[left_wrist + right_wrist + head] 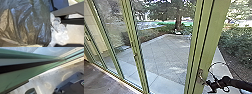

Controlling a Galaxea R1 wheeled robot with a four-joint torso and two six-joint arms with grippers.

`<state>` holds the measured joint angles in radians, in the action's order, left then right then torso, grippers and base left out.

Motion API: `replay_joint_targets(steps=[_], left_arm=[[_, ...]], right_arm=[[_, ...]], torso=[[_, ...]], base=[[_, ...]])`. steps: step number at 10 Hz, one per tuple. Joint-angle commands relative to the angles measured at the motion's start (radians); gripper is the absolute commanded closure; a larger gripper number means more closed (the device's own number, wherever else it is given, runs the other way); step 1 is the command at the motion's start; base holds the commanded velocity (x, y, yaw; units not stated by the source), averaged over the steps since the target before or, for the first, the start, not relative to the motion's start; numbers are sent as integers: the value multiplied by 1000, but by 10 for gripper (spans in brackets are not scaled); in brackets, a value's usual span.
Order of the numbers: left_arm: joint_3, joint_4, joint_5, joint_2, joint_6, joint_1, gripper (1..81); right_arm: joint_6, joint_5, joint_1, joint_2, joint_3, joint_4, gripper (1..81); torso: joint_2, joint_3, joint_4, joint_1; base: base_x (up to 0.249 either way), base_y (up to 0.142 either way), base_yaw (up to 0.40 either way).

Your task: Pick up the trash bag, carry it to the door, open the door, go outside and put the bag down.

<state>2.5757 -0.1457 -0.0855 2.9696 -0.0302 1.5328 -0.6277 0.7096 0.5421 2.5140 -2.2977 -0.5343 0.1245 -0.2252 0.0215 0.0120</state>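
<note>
Black bag point(28, 23) seemingly brought to door point(212, 37); right gripper point(206, 84) by door's handle point(200, 75), can't tell grip; exit, set-down left.

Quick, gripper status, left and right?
Left gripper: can't tell open or closed; trash bag close to its wrist camera.
Right gripper: at the door handle, can't tell open or closed.

Building entrance: glass door point(204, 50) onto paved yard point(164, 55).

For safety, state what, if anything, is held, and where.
Grip cannot be told: right pincer at the door handle, trash bag close by the left wrist.
</note>
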Motion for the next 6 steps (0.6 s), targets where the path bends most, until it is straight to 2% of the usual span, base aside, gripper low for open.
replay_joint_targets(steps=[1, 4, 6], left_arm=[[3, 8, -63, -3, 3, -26, 811], [6, 8, -63, -4, 3, -18, 811], [9, 8, -63, -4, 3, -13, 811]], right_arm=[[-69, 128, 83, 41, -26, 168, 10], [-23, 35, 23, 19, 5, 165, 10], [-15, 13, -13, 19, 1, 165, 10]], torso=[[0, 3, 0, 0], [1, -21, -1, -2], [1, -20, -1, -2]], base=[[0, 0, 0], [0, 0, 0], [0, 0, 0]])
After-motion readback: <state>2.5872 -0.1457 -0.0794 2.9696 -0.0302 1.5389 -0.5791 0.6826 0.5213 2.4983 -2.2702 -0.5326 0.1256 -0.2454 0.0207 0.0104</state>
